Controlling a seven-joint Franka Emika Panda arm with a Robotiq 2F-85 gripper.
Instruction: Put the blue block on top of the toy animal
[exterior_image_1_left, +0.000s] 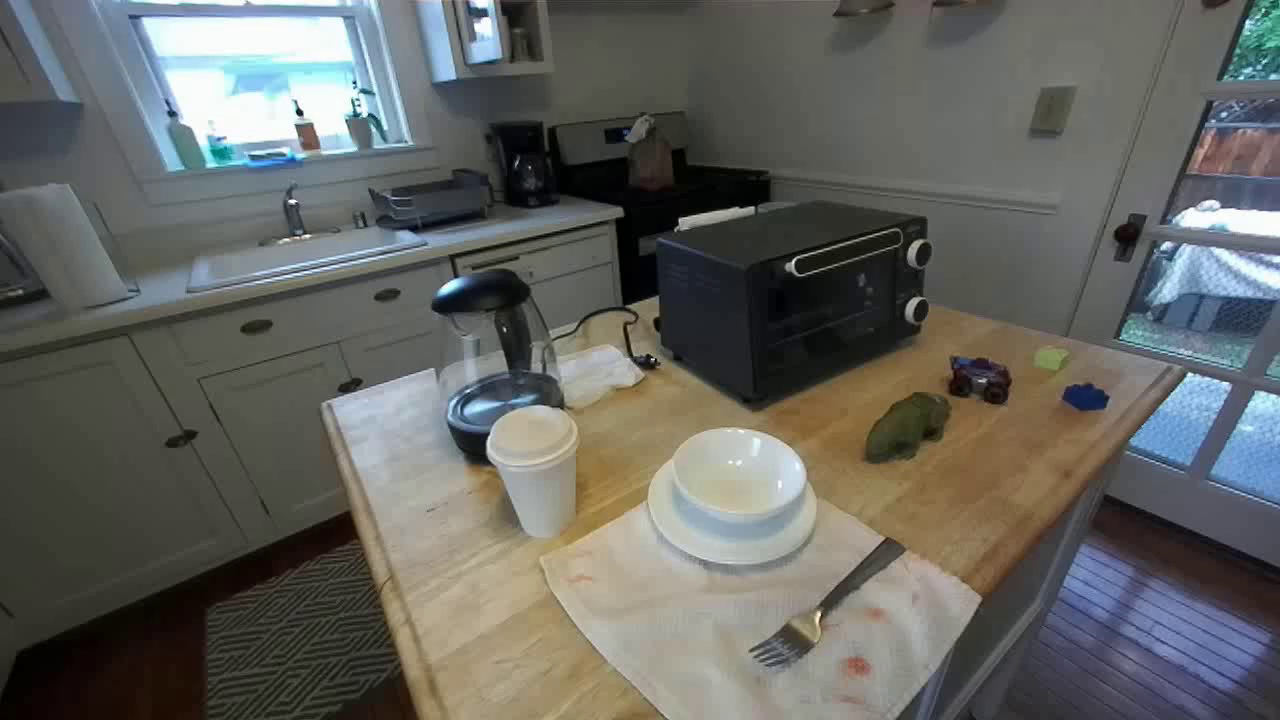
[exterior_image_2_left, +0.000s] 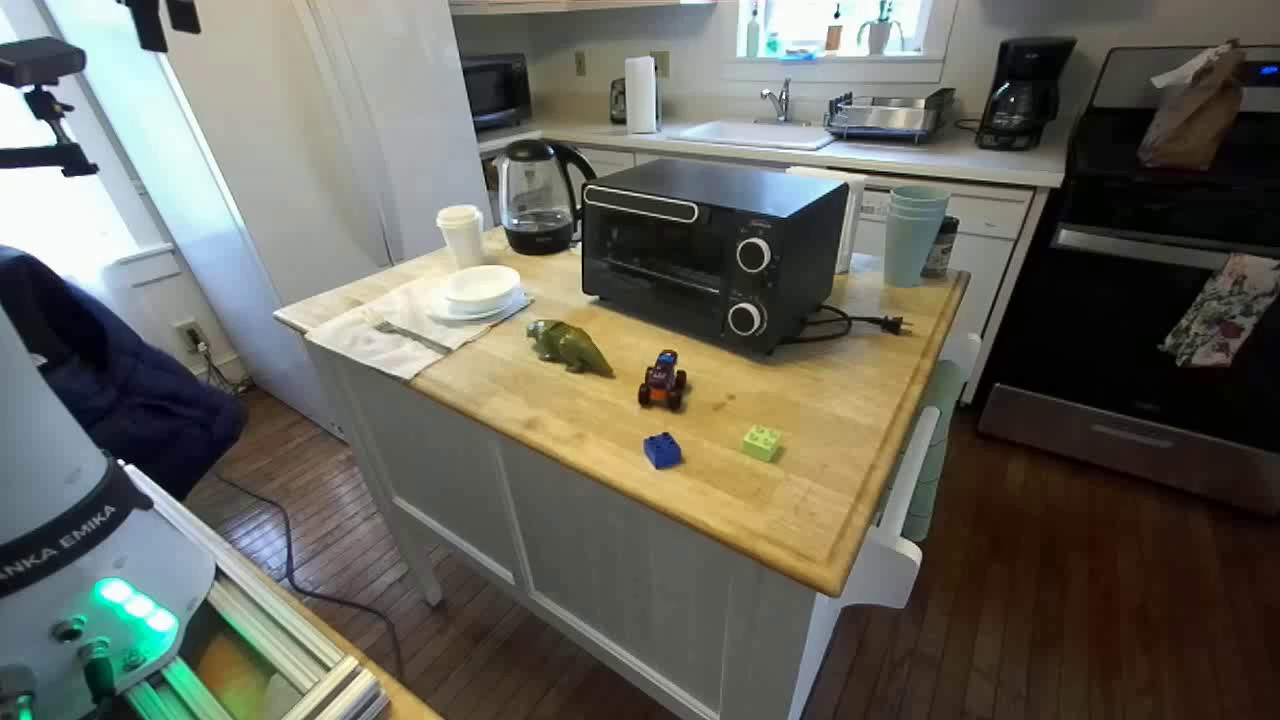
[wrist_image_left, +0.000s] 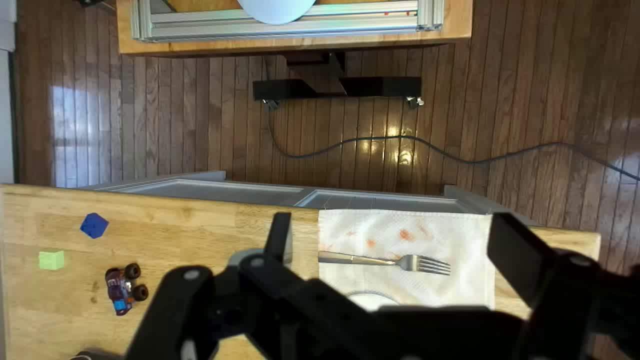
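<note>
The blue block (exterior_image_1_left: 1085, 397) rests on the wooden island near its edge, apart from everything else; it also shows in an exterior view as a studded blue block (exterior_image_2_left: 662, 450) and at the left of the wrist view as a blue block (wrist_image_left: 94, 225). The toy animal (exterior_image_2_left: 568, 347), green and lumpy, lies on the same top between the toy truck and the place setting, with nothing on its back. In the wrist view I cannot make it out. High above the napkin, my gripper (wrist_image_left: 395, 245) is open, its fingers wide apart and nothing between them.
Beside the blue block are a light green block (exterior_image_2_left: 762, 443) and a toy truck (exterior_image_2_left: 663, 380). A black toaster oven (exterior_image_1_left: 790, 300) stands behind the toy animal. A fork (wrist_image_left: 410, 262), bowl (exterior_image_1_left: 740, 475), paper cup (exterior_image_1_left: 535, 470) and glass kettle (exterior_image_1_left: 500, 360) occupy the other end.
</note>
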